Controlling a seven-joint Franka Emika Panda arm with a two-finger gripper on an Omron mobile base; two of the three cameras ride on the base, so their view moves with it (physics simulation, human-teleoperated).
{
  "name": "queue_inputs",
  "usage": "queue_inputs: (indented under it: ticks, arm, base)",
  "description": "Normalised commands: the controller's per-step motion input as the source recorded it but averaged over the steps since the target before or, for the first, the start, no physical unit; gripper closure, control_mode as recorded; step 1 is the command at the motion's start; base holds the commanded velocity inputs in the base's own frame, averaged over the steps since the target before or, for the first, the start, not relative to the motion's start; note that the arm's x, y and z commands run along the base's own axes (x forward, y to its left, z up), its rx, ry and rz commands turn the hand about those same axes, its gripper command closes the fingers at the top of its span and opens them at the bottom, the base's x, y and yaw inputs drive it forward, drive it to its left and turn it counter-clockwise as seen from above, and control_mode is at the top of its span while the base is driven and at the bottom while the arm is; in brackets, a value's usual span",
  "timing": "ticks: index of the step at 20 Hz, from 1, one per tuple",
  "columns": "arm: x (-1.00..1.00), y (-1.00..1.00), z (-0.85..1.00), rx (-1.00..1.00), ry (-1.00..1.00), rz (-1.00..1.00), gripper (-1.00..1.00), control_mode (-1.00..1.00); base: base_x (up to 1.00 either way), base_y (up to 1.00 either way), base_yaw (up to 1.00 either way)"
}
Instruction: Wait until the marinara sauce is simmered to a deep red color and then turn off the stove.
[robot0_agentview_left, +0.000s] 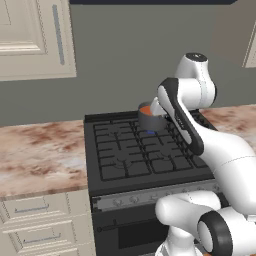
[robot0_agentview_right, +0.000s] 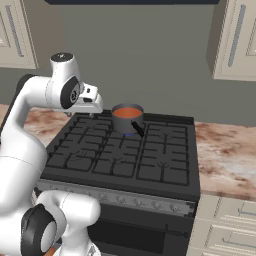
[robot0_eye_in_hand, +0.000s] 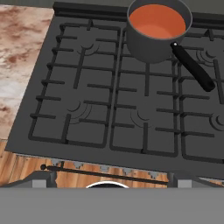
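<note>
Orange-red, not yet deep red: that is how the marinara sauce (robot0_agentview_left: 145, 109) looks to me in the left base view, a small disc in the grey saucepan (robot0_agentview_left: 151, 120) at the back of the stove (robot0_agentview_left: 140, 155). My own arm covers part of the pan here, at about three o'clock from it. So I judge that the step now is only to wait and to watch the colour, without touching anything.

From the right base view, the sauce (robot0_agentview_right: 128, 113) sits at twelve o'clock on the stove (robot0_agentview_right: 125, 155), on a back burner. My claw (robot0_agentview_right: 95, 102) hangs at nine o'clock from the pan (robot0_agentview_right: 127, 120), near it but apart, and its fingers are spread wide with nothing between them. The row of knobs (robot0_agentview_right: 125, 201) runs along the grey front panel, at six o'clock. The marbled bench (robot0_agentview_right: 225, 150) lies at three o'clock, with drawer cabinets (robot0_agentview_right: 225, 225) below.

In the hand view, the sauce (robot0_eye_in_hand: 156, 21) is at one o'clock and the black handle (robot0_eye_in_hand: 192, 65) points toward four o'clock. This handle is what could stand in my way if I swing low over the grates (robot0_eye_in_hand: 87, 87). The knobs (robot0_eye_in_hand: 103, 168) show small at six o'clock; which one belongs to this burner I cannot tell, so I would check before turning.
</note>
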Motion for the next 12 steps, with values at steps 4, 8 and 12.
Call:
queue_inputs:
  ticks: [4, 8, 12]
  arm:
    - [0.00, 0.00, 0.00, 0.00, 0.00, 0.00, -1.00, -1.00]
    - [0.00, 0.00, 0.00, 0.00, 0.00, 0.00, -1.00, -1.00]
    - [0.00, 0.00, 0.00, 0.00, 0.00, 0.00, -1.00, -1.00]
  base:
    - [0.00, 0.00, 0.00]
    - [0.00, 0.00, 0.00]
    - [0.00, 0.00, 0.00]
